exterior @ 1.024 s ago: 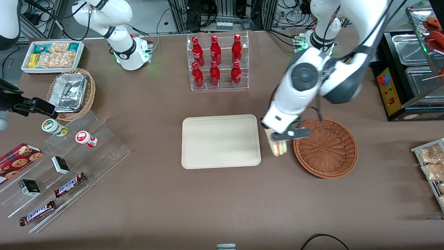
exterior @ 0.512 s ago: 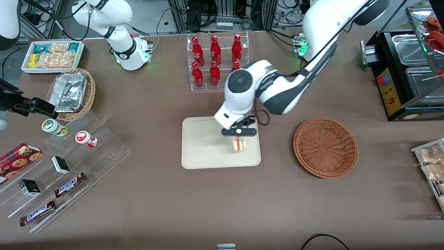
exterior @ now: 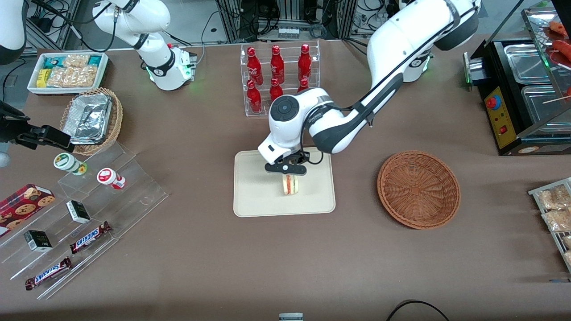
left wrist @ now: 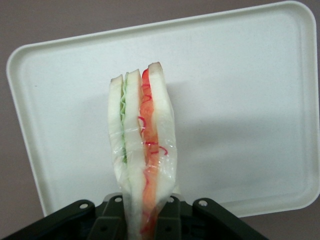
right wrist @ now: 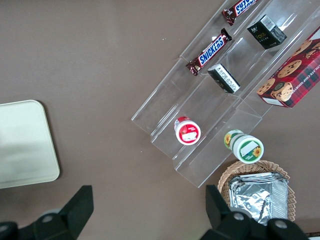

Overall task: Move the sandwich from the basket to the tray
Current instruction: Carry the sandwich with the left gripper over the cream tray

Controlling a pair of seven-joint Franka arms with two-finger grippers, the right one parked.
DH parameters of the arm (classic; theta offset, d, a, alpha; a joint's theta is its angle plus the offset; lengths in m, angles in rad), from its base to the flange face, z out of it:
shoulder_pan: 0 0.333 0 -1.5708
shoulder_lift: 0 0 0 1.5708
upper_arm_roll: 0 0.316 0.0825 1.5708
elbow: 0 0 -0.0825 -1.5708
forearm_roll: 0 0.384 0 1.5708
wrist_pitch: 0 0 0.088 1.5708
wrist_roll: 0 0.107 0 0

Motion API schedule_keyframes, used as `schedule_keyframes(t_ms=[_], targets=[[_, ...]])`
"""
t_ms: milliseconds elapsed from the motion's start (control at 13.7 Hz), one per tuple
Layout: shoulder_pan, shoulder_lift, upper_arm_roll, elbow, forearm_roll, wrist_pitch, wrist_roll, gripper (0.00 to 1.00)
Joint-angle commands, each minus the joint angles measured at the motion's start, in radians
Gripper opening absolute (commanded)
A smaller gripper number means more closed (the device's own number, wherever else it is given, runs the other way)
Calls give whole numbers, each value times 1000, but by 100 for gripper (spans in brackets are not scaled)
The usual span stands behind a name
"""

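Currently the gripper (exterior: 287, 171) pinches the sandwich (exterior: 290, 184) by its bread faces above the tray (exterior: 254, 196) at frame centre; soft, light, crushable, its wrap probably slippery.

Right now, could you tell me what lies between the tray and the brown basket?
Nothing: in the front view only bare brown table separates the tray from the empty basket. The gripper holds the sandwich above the tray.

My brown worktop (exterior: 187, 249) carries the cream tray (exterior: 254, 196) at its middle, the empty wicker basket (exterior: 418, 189) toward the working arm's end, a bottle rack (exterior: 280, 80) farther from the camera, and clear snack steps (exterior: 89, 214) toward the parked arm's end. The gripper (exterior: 286, 169) hangs above the tray.
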Motion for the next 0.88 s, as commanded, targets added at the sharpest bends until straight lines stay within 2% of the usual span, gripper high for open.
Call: schedule_keyframes(t_ms=[0,732,805], targets=[[-16,59,2,40,54,14,-21,0],[-39,124,4,64,102,75,-37,1],[-47,128,8,72,102,75,-41,5]])
